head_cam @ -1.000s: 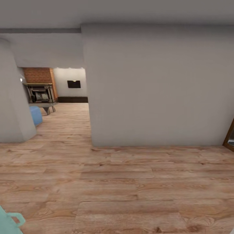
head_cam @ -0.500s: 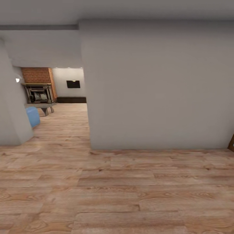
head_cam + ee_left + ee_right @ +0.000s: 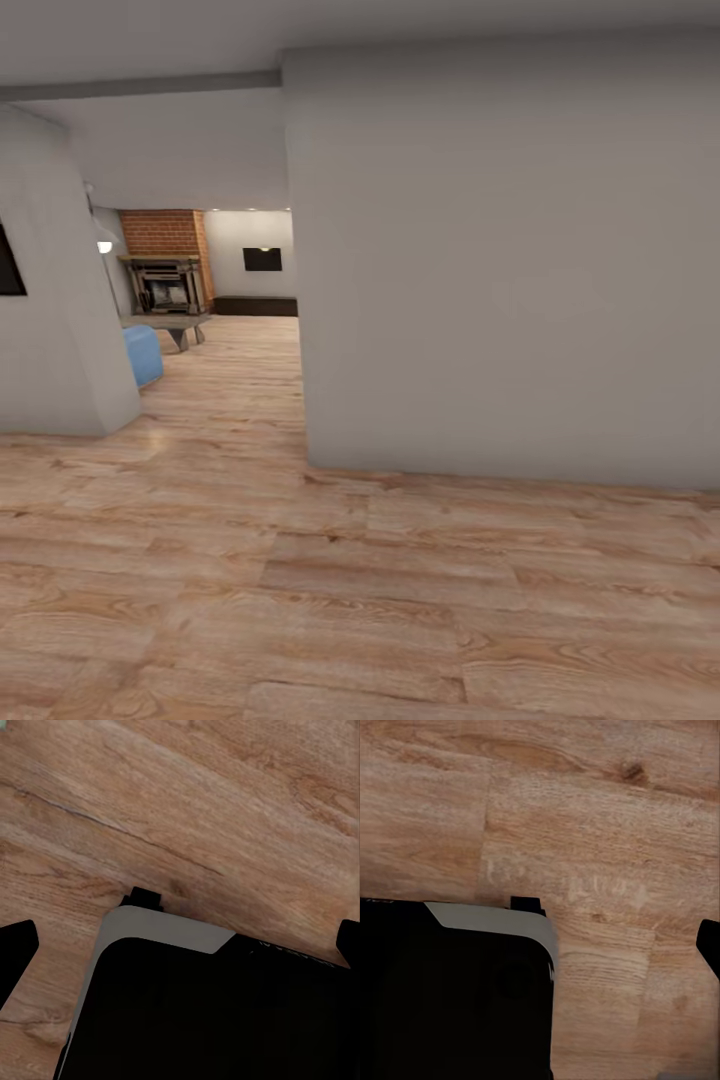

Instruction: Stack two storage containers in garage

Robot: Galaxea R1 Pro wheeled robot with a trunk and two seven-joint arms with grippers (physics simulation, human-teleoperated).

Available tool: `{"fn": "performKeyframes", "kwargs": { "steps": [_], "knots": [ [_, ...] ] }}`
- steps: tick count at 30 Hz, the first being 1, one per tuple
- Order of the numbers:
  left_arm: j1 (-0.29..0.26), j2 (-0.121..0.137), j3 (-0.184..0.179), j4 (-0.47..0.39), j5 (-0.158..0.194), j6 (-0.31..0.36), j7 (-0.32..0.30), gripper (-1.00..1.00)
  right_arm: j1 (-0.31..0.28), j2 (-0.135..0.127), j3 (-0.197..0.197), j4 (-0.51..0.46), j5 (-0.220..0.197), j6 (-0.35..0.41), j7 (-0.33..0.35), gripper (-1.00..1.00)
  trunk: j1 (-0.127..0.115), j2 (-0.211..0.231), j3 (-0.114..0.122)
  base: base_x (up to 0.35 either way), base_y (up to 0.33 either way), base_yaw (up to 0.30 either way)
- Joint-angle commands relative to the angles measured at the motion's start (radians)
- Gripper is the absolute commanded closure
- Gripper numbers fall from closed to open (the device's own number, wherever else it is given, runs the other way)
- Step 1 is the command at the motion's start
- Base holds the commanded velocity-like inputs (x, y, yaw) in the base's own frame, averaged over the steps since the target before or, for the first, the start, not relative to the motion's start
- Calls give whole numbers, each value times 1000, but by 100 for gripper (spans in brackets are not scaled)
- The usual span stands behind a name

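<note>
The two storage containers are out of view, and so is the garage with its floor. I stand in a hallway on light wood planks. Through an opening at the left lies the living room, with its brick fireplace, a blue sofa corner and a wall TV. My left gripper hangs open over the planks and my own dark base, its fingertips far apart and holding nothing. My right gripper is open too, with one fingertip at the picture's edge.
A broad grey wall stands straight ahead and to the right. A grey wall end bounds the opening on the left, with a dark frame on it. A low table stands in front of the fireplace.
The camera has turned: the whole picture has shifted right, so the opening sits nearer the middle. A pale teal thing at the lower left a second ago has left the view.
</note>
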Motion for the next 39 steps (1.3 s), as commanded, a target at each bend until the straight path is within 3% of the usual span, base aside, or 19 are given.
{"fn": "performKeyframes", "kwargs": {
  "steps": [1,39],
  "knots": [
    [-1,0,-8,1,8,-2,1,-100,-1,1,8,3,-8,-5,-1,-100,1,-1,-1,326,0,273],
    [-1,0,-8,1,8,-8,1,-100,-1,1,7,3,-9,-4,-1,-100,1,-1,-1,326,0,273]
  ]
}}
